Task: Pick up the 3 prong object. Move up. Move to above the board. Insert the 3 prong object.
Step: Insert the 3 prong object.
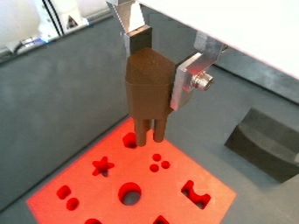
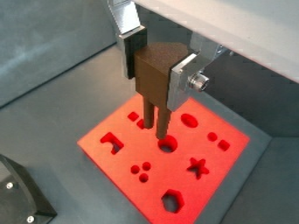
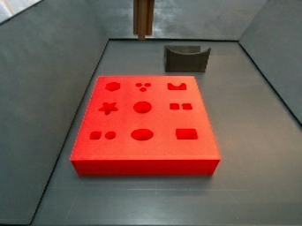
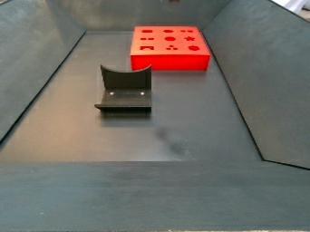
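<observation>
My gripper [image 1: 162, 66] is shut on the 3 prong object [image 1: 146, 96], a brown peg-like piece whose thin prongs point down. Both wrist views show it between the silver fingers [image 2: 184, 83]. It hangs well above the board [image 1: 82, 179], a flat bright red slab with dark recesses. The board's three small dots [image 1: 158, 162] lie well below the prong tips. In a side view the brown piece [image 3: 143, 18] shows at the top edge, high over the board's [image 3: 124, 121] far side; the gripper itself is out of that view. The board also shows in the remaining views [image 2: 111, 162] [image 4: 169, 62].
The dark grey fixture [image 3: 185, 57] stands on the floor just beyond the board's far right corner; it also shows in the remaining views [image 4: 123, 88] [image 1: 267, 140] [image 2: 17, 192]. Sloping grey walls [image 3: 71, 106] enclose the floor on all sides.
</observation>
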